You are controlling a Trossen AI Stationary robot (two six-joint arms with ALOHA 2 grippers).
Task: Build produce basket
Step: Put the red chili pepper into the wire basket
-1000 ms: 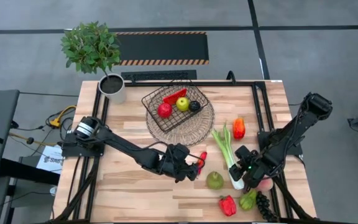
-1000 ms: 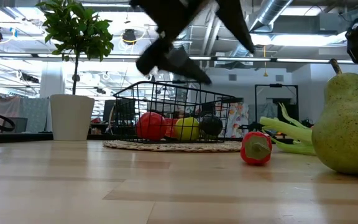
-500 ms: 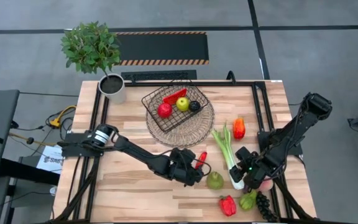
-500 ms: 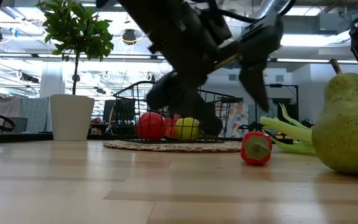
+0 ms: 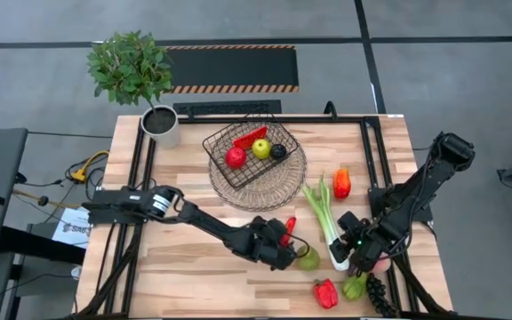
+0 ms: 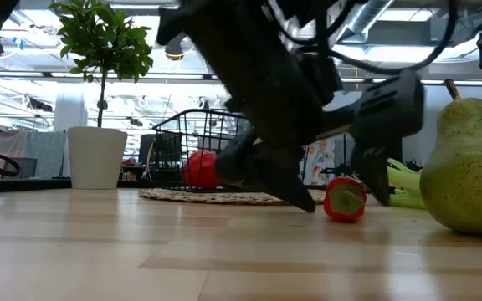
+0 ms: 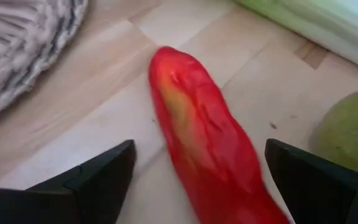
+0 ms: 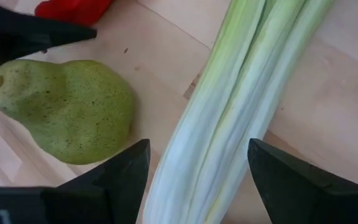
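A red chilli (image 7: pixel 197 143) lies on the wooden table, seen in the high view (image 5: pixel 289 226) and end-on in the low view (image 6: pixel 345 199). My left gripper (image 7: pixel 204 186) is open and low over it, one finger on each side, touching nothing. A green pear (image 5: pixel 309 258) lies just beside it. My right gripper (image 8: pixel 197 186) is open over the white end of the long leek (image 8: pixel 247 106), its fingers on either side. The wire basket (image 5: pixel 249 153) stands on a round wicker tray and holds a red apple (image 5: pixel 235 157), a lemon, a red piece and a dark fruit.
An orange-red pepper (image 5: pixel 341 183) lies to the right of the tray. A red pepper (image 5: pixel 325 292), a green pepper (image 5: pixel 356 286) and dark grapes (image 5: pixel 379 295) lie near the front right edge. A potted plant (image 5: pixel 160 124) stands at the far left.
My left gripper has moved toward the table's right and near edges and come down to the chilli. Its open fingers now stand on either side of it. The chilli has not moved.
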